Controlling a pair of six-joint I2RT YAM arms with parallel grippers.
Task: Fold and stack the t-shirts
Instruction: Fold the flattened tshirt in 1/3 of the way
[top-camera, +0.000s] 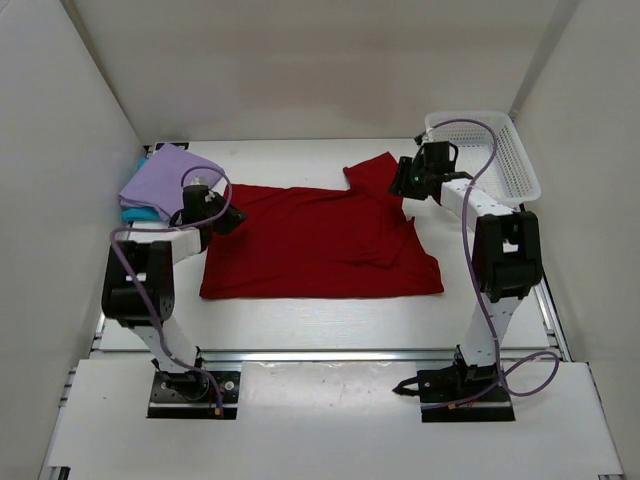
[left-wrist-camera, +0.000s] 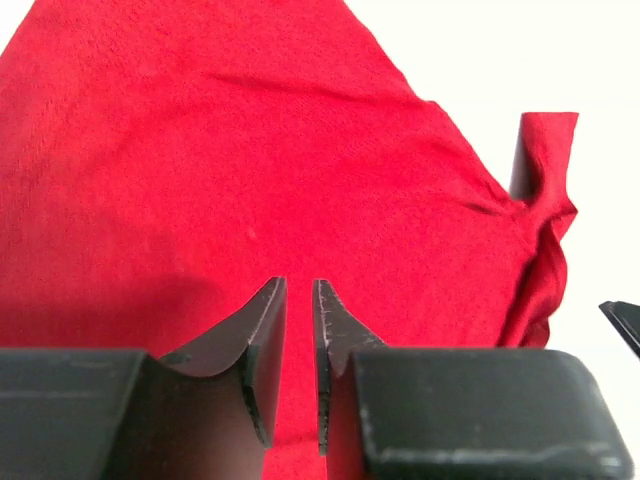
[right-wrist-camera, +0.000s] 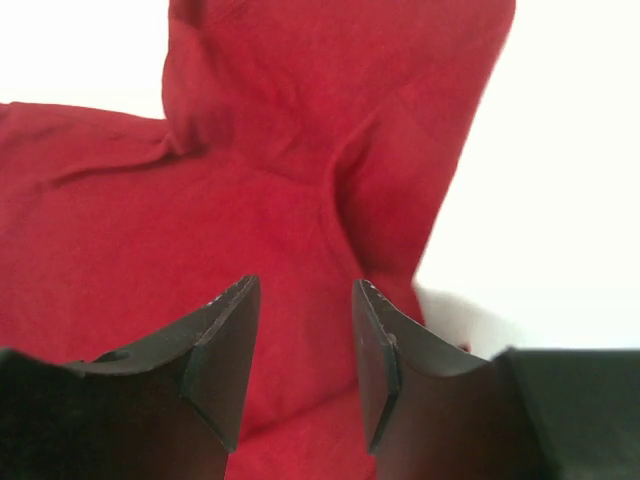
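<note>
Three shirts share the table (top-camera: 300, 325). The dark red t-shirt (top-camera: 310, 245) lies spread between my pincers. My left pincer (left-wrist-camera: 299, 285) sits at its left edge, narrowed to a slit; whether cloth is caught there I cannot tell. My right pincer (right-wrist-camera: 305, 285) hangs over its right sleeve, jaws parted, gripping nothing. Off its far left corner, the lavender t-shirt (top-camera: 160, 180) lies on the teal t-shirt (top-camera: 140, 212).

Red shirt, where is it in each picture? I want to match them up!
Top external: the dark red shirt lies spread out in the middle of the white table.
Left wrist: the dark red shirt fills most of the picture, with table at the top right.
Right wrist: the dark red shirt fills the left and middle.
Shared landmark: the white table beside the shirt's edge.
</note>
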